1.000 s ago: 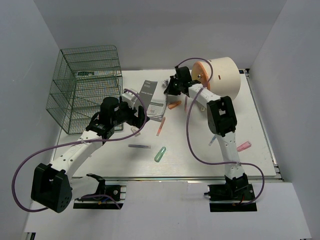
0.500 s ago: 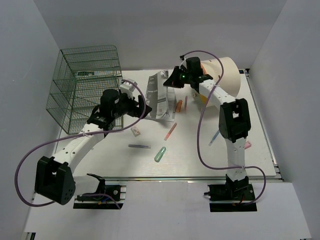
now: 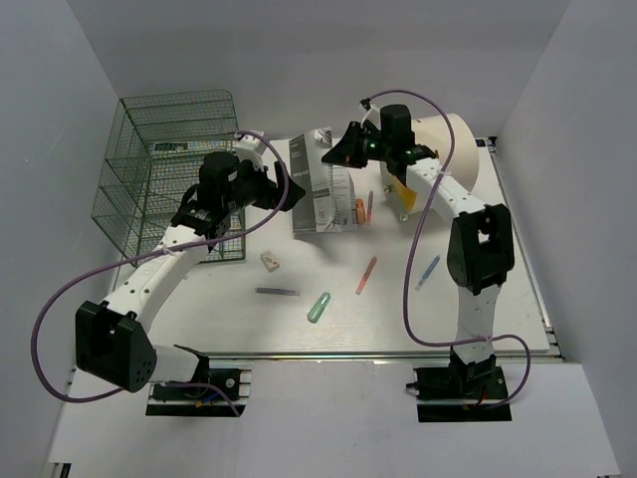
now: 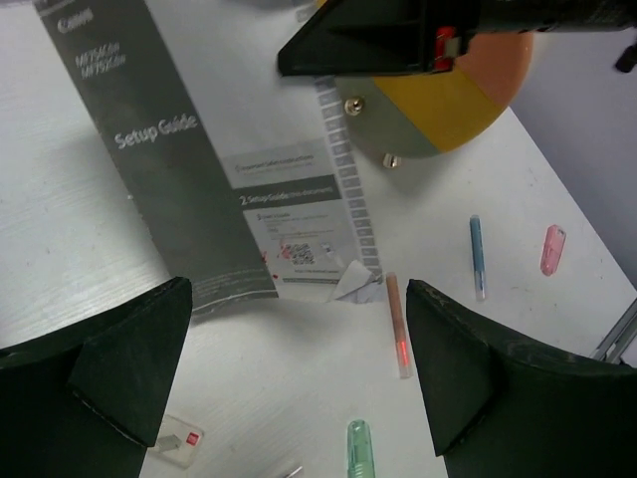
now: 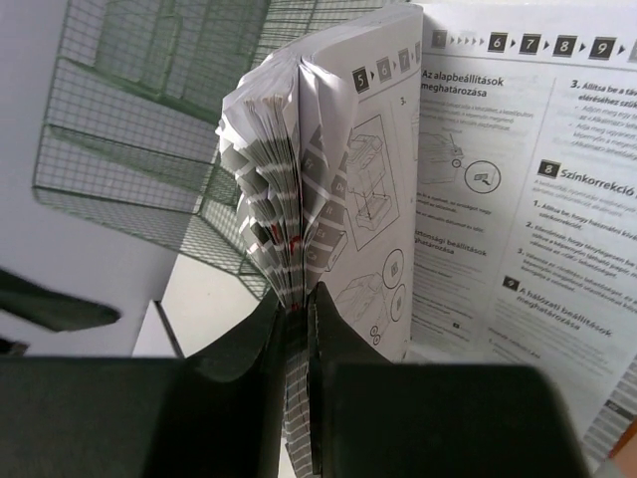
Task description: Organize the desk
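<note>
Black-fingered, the right claw (image 5: 296, 311) is clamping together on the edge of a thick paper booklet (image 5: 333, 169), holding it up off the desk (image 3: 398, 314) with its pages fanning loose. The left claw (image 4: 296, 370) is hovering just beside the booklet, its fingers standing wide apart with nothing between them. The white desk is lying beneath both arms, carrying a green marker (image 3: 318, 307), a red pen (image 3: 366, 275) and a blue pen (image 3: 428, 271). A green wire rack (image 3: 169, 184) is standing at its far left.

The pinch seems to be taking only a narrow strip of paper, so the booklet could be slipping out or tearing as it swings. Drooping pages might also be snagging on the rack's mesh or sweeping the pens aside. If the left claw is closing for a handover, it may be catching only a few loose leaves.

The grey cover is reading "Setup Guide", under small print that looks like "Canon". The inner pages are showing numbered steps 5 to 9 and the Hungarian headings "Az alapbeállítások meghatározása" and "Színkorrekció".
</note>
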Tool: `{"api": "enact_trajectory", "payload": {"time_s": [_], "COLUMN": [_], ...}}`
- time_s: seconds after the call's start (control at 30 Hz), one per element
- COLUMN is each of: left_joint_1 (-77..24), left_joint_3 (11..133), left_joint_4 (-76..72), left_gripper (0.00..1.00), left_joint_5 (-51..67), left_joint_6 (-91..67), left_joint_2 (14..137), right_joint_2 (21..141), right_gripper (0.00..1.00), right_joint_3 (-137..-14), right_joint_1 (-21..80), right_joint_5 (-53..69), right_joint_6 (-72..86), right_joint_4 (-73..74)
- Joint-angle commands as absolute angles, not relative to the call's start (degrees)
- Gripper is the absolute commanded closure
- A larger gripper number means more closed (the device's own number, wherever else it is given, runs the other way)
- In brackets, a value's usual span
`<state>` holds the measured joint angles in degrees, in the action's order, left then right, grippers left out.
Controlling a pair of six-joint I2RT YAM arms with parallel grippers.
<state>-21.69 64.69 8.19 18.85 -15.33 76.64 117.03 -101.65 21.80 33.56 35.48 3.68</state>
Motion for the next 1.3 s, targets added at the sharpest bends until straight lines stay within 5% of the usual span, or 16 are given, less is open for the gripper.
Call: {"api": "enact_trajectory", "payload": {"time_s": [0.0,1.27], "left_joint_1": [-20.3,-12.7], "left_joint_3": [66.3,52.3], "left_joint_4": [11.2,-14.1], "left_gripper": [0.02,0.02], "left_joint_5": [18.6,38.4], "left_joint_6": [-17.2,-25.8], "left_joint_2": [76.7,82.5], "right_joint_2": [109.1,94.6], "right_gripper": [1.00,1.00], "right_joint_3": [-102.0,-92.8], "right_joint_1": [21.0,19.7], "right_joint_5": [38.1,48.9], "right_joint_6": [37.7,35.7], "right_joint_4": [-4.7,-6.2]}}
